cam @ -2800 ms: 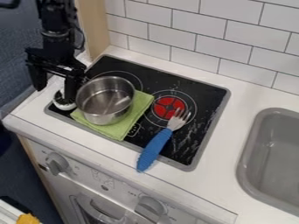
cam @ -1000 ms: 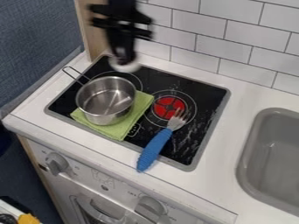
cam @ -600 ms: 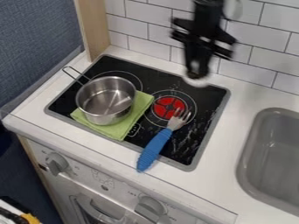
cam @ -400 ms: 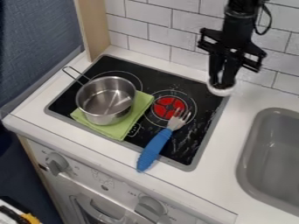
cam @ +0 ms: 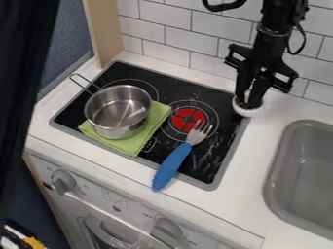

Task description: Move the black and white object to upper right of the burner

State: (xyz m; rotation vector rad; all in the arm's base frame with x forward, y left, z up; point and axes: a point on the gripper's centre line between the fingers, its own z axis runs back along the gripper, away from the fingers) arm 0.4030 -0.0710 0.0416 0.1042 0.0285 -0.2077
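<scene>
Your claw (cam: 249, 100) is closed on the black and white object (cam: 247, 111), upper right of the burner (cam: 189, 120) — likely only release remains.

Black all over, this robot arm (cam: 276, 39), rounded and stout, thin black cable (cam: 304, 40) looping out; and black gripper (cam: 249, 100), angular cut-out side brackets (cam: 240, 48), two long dark fingers (cam: 244, 80).

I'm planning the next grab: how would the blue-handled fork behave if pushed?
The blue-handled metal fork looks stiff, so it would probably move as one piece. Its long shape, lying flat, suggests it would pivot rather than tip.
</scene>
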